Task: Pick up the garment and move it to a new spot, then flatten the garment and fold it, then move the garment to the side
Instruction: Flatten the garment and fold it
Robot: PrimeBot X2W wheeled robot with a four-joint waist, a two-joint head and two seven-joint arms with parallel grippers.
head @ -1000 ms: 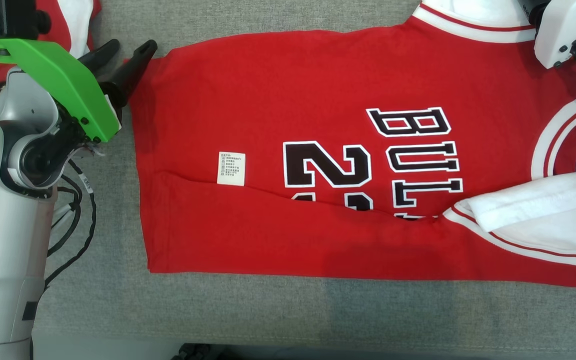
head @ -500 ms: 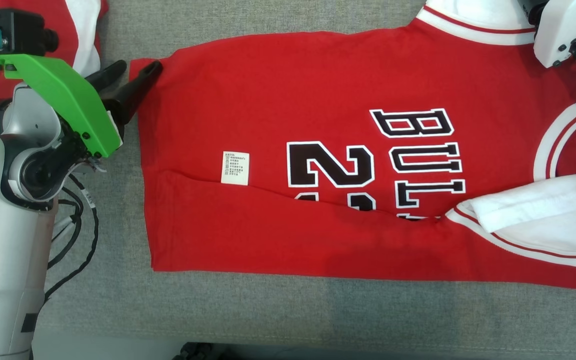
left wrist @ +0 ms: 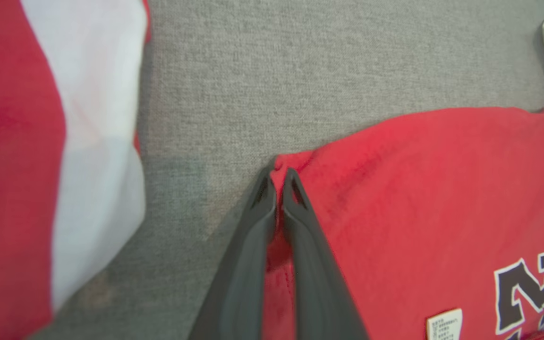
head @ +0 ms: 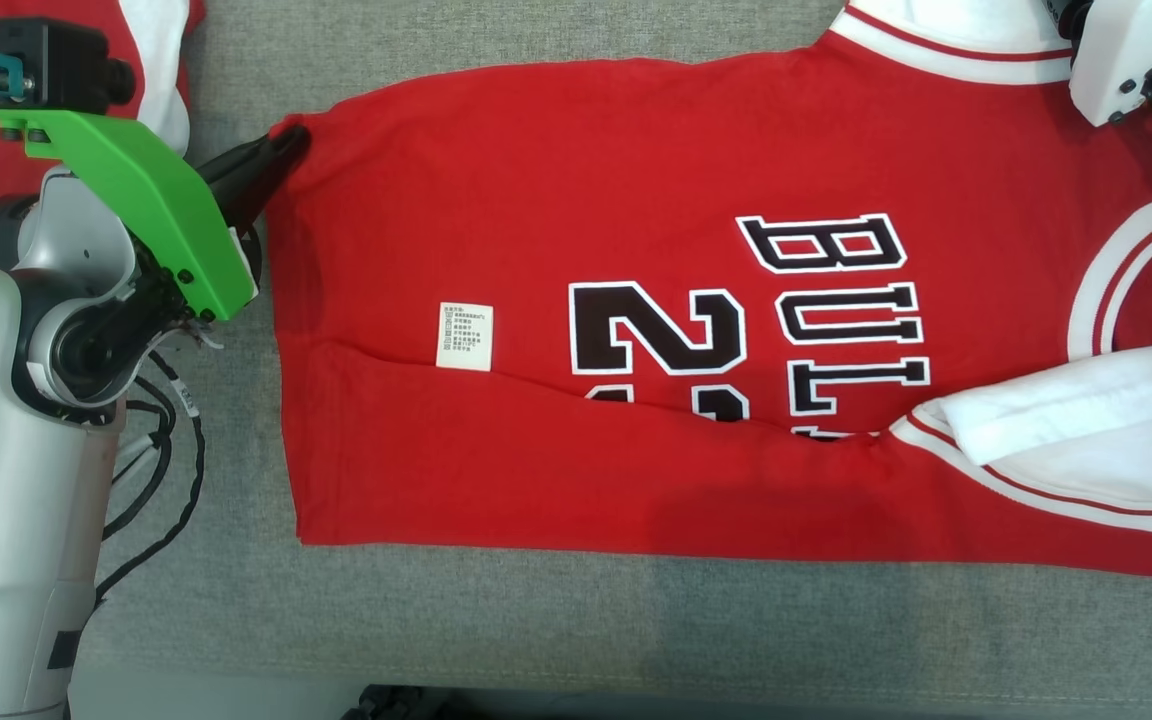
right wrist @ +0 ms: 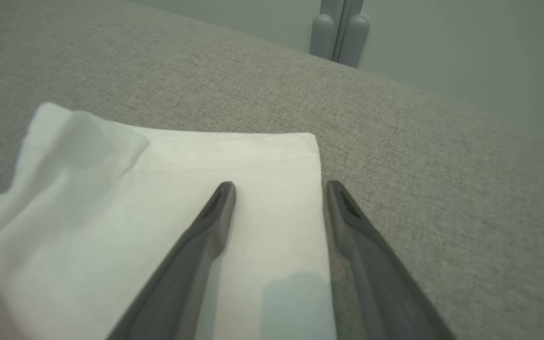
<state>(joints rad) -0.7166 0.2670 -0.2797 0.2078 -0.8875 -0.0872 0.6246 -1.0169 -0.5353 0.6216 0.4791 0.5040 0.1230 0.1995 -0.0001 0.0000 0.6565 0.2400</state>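
The garment is a red jersey with white sleeves and black lettering, lying partly folded on the grey surface. My left gripper is shut on the garment's far left hem corner; in the left wrist view the two fingers pinch red cloth at that corner. My right gripper stands open over a white sleeve, one finger over the cloth and one just off its edge. The right arm's pale housing sits at the top right of the head view.
A second red and white garment lies at the far left, also seen beside the left fingers. A white care label shows on the jersey. Bare grey surface runs along the near edge. Grey posts stand behind.
The left gripper moved right onto the hem corner and went from open to shut on it. The corner has lifted slightly. The right arm stayed put.
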